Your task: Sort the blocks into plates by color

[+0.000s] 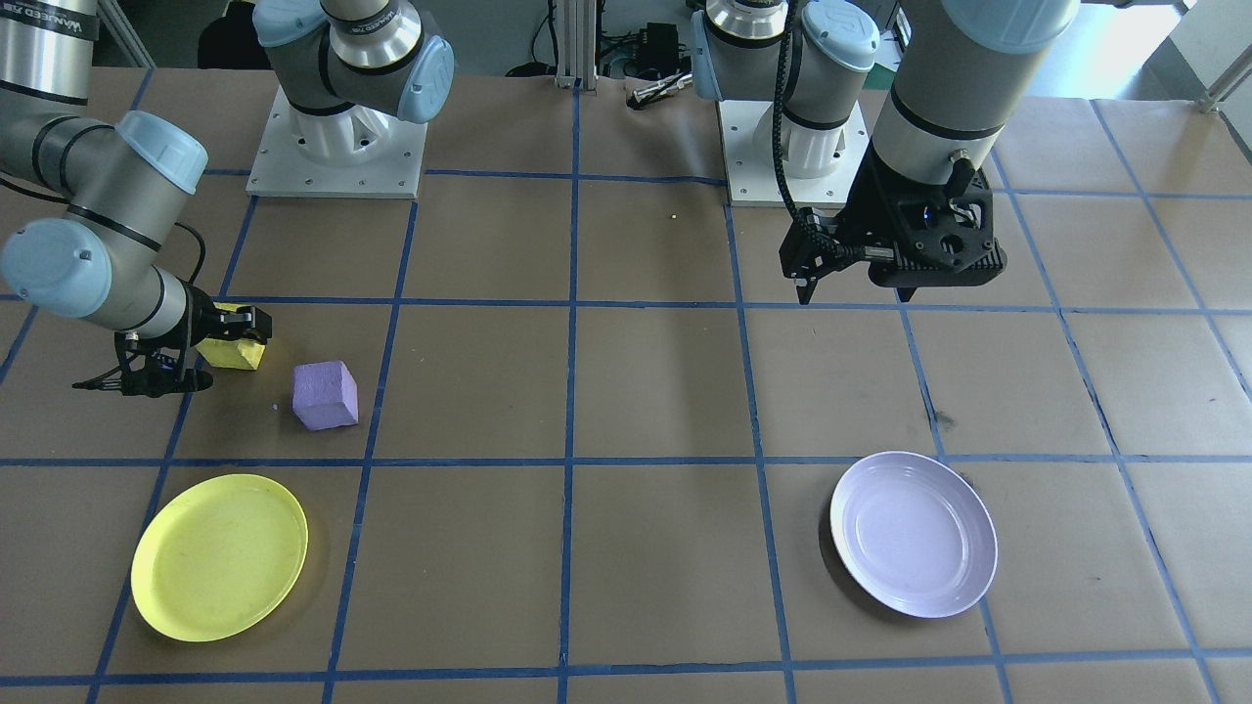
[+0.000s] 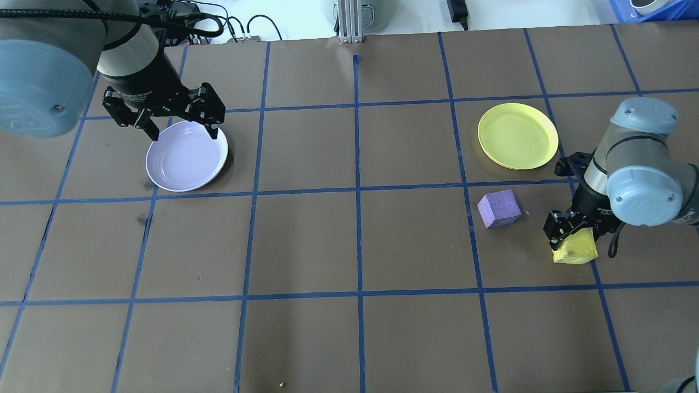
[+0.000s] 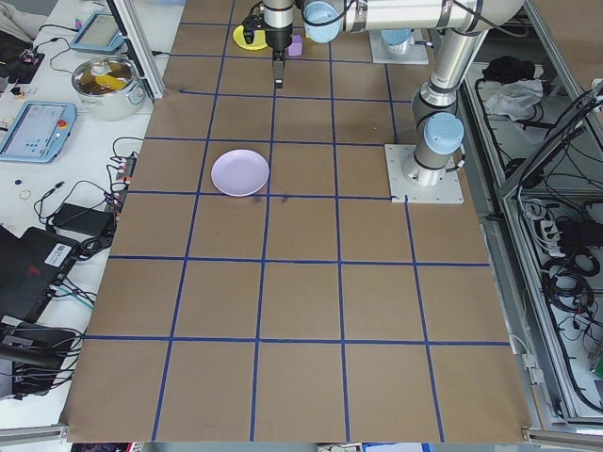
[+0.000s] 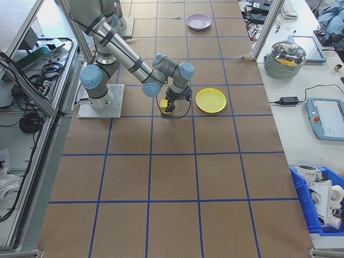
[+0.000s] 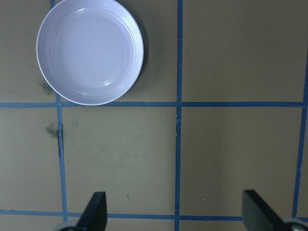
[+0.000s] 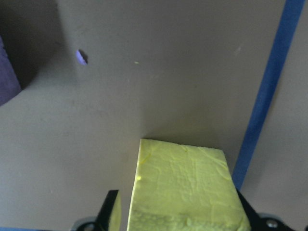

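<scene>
Yellow block (image 2: 574, 251) sits clamped between the fingers of the right gripper (image 2: 570, 232), low at the desk (image 2: 349, 245); whether the block touches the surface I cannot tell. Taking this block as landmark: the purple block (image 2: 498, 208) lies near it on the desk, apart from it, and the yellow plate (image 2: 517, 135) lies a little beyond that, bare. The lavender plate (image 2: 186, 155) lies well apart from the yellow block, at the other end of the desk, also bare. Above the desk beside it hangs the left gripper (image 2: 178, 123), fingers spread apart, holding nothing. White lettering on that gripper's black body is too small to read.
</scene>
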